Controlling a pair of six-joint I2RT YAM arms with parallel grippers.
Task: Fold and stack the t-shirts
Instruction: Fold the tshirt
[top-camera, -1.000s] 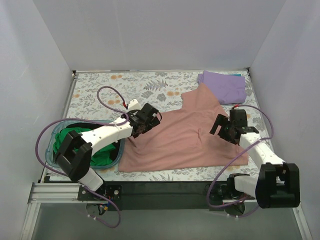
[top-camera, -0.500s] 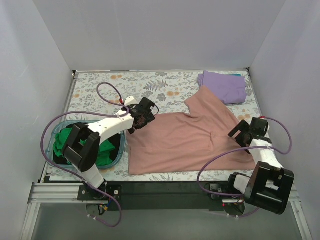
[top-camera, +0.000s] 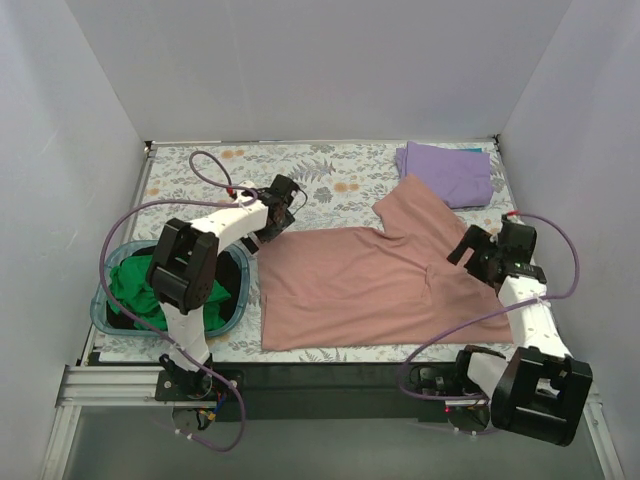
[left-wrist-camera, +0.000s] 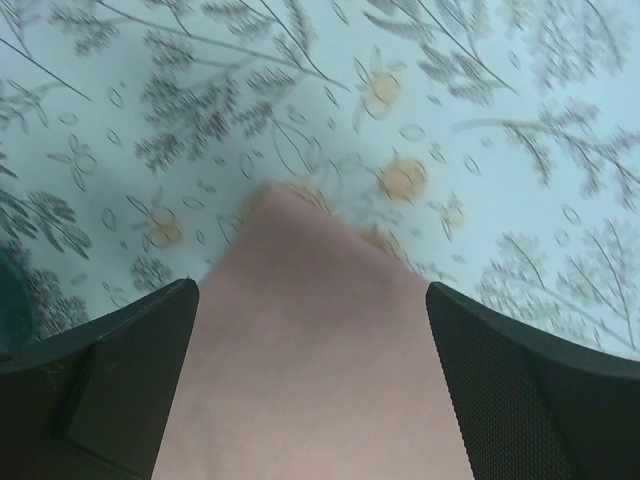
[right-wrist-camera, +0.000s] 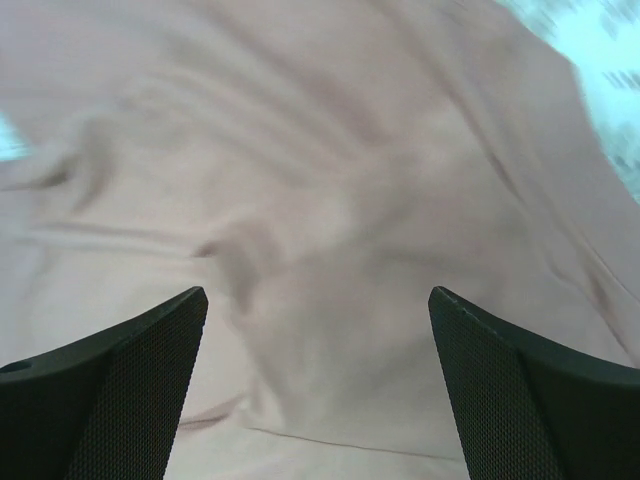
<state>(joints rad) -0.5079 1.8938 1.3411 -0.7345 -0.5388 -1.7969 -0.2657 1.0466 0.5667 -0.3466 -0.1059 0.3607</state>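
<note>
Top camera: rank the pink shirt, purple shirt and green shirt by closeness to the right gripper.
1. Pink shirt, its right edge lies under the right gripper.
2. Purple shirt, far right corner.
3. Green shirt, in the basket at the far left.

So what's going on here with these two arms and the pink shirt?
A dusty-pink t-shirt lies spread, slightly wrinkled, on the table. The left pincer hangs open over its far left corner, the right pincer open over its right side; neither grips it. A lavender t-shirt sits folded in the far right corner, and a green one is bunched in the teal basket.
</note>
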